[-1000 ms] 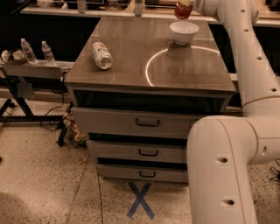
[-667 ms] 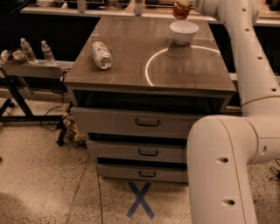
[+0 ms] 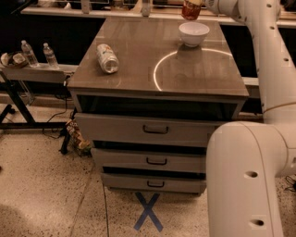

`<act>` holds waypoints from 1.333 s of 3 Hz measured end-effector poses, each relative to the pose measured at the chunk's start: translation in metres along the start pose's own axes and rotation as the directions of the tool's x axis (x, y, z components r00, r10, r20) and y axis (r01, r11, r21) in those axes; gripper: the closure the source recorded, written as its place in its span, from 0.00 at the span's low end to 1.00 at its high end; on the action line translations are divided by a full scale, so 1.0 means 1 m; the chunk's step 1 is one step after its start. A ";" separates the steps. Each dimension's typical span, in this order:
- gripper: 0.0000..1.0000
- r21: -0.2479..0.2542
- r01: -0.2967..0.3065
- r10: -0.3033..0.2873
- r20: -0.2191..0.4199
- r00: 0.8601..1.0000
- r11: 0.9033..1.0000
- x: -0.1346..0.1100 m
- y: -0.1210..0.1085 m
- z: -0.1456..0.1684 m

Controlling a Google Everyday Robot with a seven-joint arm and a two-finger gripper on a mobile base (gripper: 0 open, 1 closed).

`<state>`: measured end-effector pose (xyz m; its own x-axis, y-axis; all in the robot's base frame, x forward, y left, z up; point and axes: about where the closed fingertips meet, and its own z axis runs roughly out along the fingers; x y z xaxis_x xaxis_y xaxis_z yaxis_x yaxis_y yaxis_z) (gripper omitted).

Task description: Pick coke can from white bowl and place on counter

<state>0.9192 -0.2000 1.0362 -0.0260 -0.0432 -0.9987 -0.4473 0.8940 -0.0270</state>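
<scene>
The red coke can (image 3: 191, 10) hangs in the air just above the white bowl (image 3: 194, 33), which stands at the far right of the counter (image 3: 185, 74). My gripper (image 3: 194, 3) is at the top edge of the camera view, shut on the can's upper part and mostly cut off by the frame. The white arm (image 3: 259, 41) runs down the right side. The bowl looks empty.
A silver-white can (image 3: 107, 58) lies on its side at the counter's left. The ring-shaped light reflection (image 3: 159, 69) is mid-counter. Three drawers (image 3: 156, 130) are below. Water bottles (image 3: 28, 53) stand on a side stand at left. A blue X (image 3: 148, 212) marks the floor.
</scene>
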 end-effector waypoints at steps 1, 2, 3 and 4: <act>1.00 -0.067 0.004 -0.004 0.001 1.000 0.998 -0.013 0.015 -0.030; 1.00 -0.100 -0.002 0.000 -0.020 1.000 0.995 -0.002 0.019 -0.087; 1.00 -0.157 -0.014 0.003 -0.067 0.998 0.988 0.042 0.035 -0.117; 1.00 -0.232 -0.012 -0.012 -0.104 0.995 0.973 0.092 0.053 -0.130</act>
<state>0.7769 -0.2144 0.9484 -0.1131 -0.1002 -0.9885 -0.6422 0.7666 -0.0042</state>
